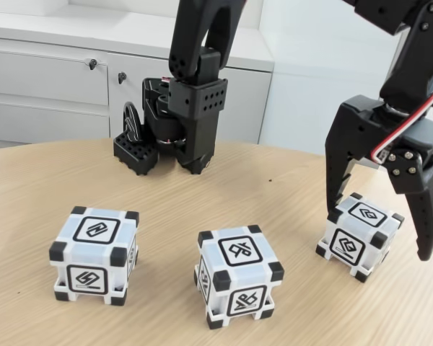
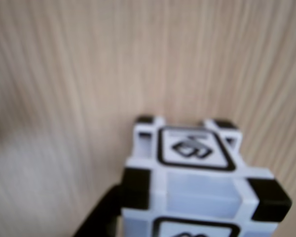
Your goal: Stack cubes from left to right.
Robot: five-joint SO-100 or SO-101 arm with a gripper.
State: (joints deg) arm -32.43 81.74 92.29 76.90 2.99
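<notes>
open jaws lowered around the right-hand cube

the room is taken first: in the fixed view a run of pale grey cabinets (image 1: pixel 50 79) with small dark knobs is seen at ten o'clock, behind a round-edged wooden table (image 1: pixel 274 173) whose light grain runs lengthwise in the wrist view. the arm's black base (image 1: pixel 180 122) is planted at twelve o'clock on the far side of the table.

three cubes are laid in a row across the near half, well apart, presumably so each can be reached in turn. the left cube (image 1: pixel 94 256) sits at eight o'clock, the middle cube (image 1: pixel 238 277) at six o'clock, and the right cube (image 1: pixel 359 234) at four o'clock; none has been stacked yet.

the gripper (image 1: pixel 379 231) is spread wide and released, one finger set down behind the right cube's far left corner, the other hanging off its right side (contact cannot be confirmed). a straddle before closing is judged to be in hand. in the wrist view the same cube (image 2: pixel 197 182) is seen close and blurred, a dark finger (image 2: pixel 101 217) beside its lower left.
</notes>
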